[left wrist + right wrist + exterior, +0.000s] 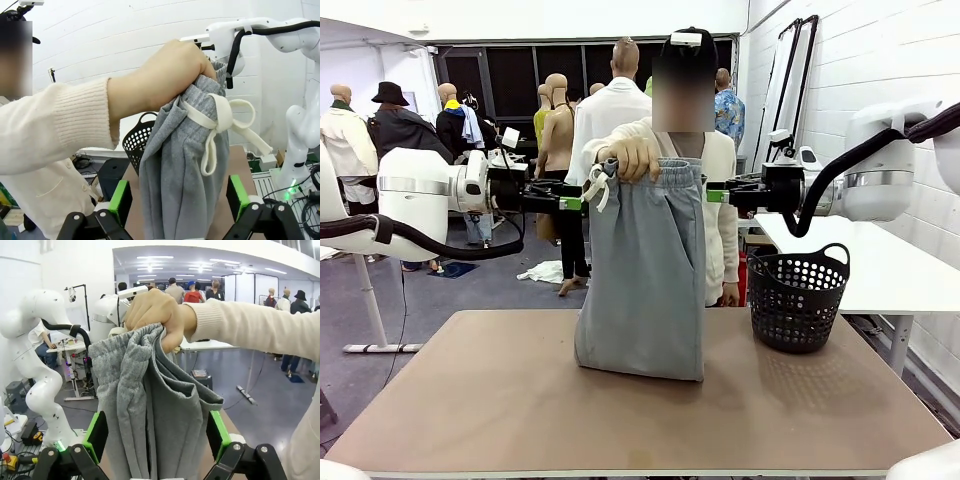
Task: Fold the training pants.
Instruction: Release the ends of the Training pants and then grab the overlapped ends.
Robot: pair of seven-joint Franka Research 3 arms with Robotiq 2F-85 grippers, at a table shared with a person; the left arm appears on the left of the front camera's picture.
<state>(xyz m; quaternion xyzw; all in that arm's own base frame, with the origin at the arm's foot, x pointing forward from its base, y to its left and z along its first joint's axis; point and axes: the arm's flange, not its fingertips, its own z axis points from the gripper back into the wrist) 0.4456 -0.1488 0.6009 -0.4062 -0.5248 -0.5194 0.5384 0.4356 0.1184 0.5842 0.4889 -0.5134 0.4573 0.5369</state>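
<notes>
the light grey soft jersey training pants (pixel 645 270) hang at the centre of the front view, waistband bunched in the person's hand (pixel 633 157), lower end resting on the flat brown table (pixel 470 400). the black left gripper (pixel 578 200) at the waistband's left in the frame and the black right gripper (pixel 712 193) at its right both stand wide open. the grey fabric hangs between their green pads, not clamped.
</notes>
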